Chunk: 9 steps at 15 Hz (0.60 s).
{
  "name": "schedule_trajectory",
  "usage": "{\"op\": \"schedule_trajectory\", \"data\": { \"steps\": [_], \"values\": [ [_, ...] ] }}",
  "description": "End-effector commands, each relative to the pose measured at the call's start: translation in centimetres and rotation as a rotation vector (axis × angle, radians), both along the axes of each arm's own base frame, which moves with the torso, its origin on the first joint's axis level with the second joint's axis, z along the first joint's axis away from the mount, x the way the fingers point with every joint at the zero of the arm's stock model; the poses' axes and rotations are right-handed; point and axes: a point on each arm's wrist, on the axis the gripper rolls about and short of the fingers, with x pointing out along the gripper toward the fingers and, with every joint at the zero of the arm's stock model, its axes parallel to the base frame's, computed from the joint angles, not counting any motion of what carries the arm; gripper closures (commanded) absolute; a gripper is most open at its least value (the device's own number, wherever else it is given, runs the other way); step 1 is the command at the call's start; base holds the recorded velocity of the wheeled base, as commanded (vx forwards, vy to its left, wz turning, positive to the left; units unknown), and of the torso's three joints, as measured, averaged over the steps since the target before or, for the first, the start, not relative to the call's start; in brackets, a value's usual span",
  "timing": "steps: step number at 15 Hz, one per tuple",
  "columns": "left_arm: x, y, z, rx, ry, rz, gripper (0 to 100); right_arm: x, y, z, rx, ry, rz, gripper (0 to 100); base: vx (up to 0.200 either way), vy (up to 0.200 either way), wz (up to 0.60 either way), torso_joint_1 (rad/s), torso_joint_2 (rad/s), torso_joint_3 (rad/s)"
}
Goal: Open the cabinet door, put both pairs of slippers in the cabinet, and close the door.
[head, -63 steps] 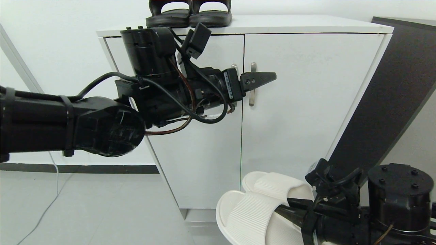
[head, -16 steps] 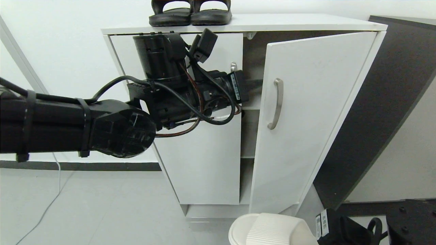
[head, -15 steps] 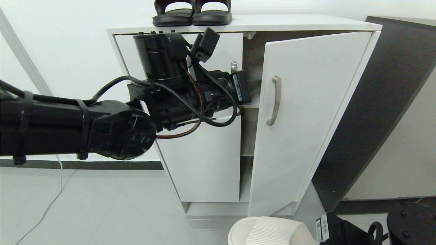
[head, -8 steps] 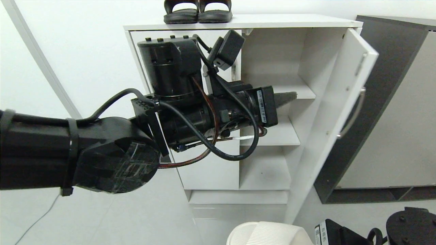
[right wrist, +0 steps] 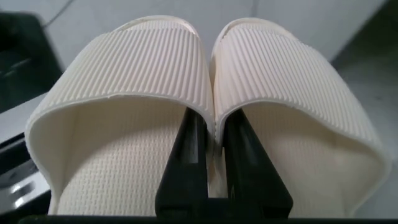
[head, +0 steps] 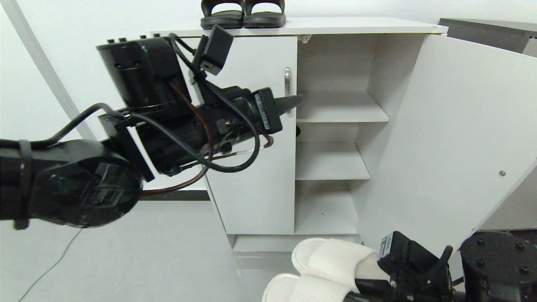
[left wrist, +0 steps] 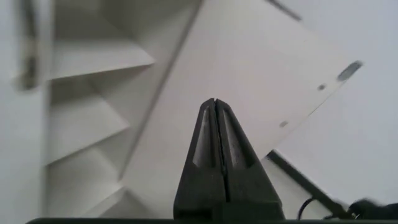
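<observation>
Right end effector (right wrist: 214, 134) clamps white slippers (right wrist: 124, 81), near open door (head: 453, 126).

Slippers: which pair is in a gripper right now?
The white pair, clamped in the right gripper; the black pair sits on the cabinet top.

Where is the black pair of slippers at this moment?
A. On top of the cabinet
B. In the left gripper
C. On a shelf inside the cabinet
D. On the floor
A: the black slippers stand side by side on top of the cabinet, while the right gripper holds the white slippers.
</observation>
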Motion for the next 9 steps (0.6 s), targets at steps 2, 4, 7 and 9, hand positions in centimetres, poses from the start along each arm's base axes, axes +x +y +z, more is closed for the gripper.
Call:
{"op": "schedule_trajectory", "data": {
  "steps": [2,4,7,9],
  "values": [
    [-7.1,9.6,-0.8,0.059,-0.054,0.219,100,2.9,1.3,1.5,0.065,-0.017,-0.19,100,0.0,0.0,0.0,0.0,0.0,0.0],
    [-10.7,12.4,-1.9,0.073,-0.021,0.375,100,3.9,2.2,1.8,0.096,-0.01,-0.291,100,0.0,0.0,0.0,0.0,0.0,0.0],
    [-18.4,17.1,-3.1,0.073,0.024,0.722,100,5.9,3.3,1.5,0.077,-0.042,-0.436,100,0.0,0.0,0.0,0.0,0.0,0.0],
    [-23.6,19.2,-6.0,0.241,0.082,0.986,100,7.4,4.3,1.4,0.081,-0.064,-0.556,100,0.0,0.0,0.0,0.0,0.0,0.0]
  ]
}}
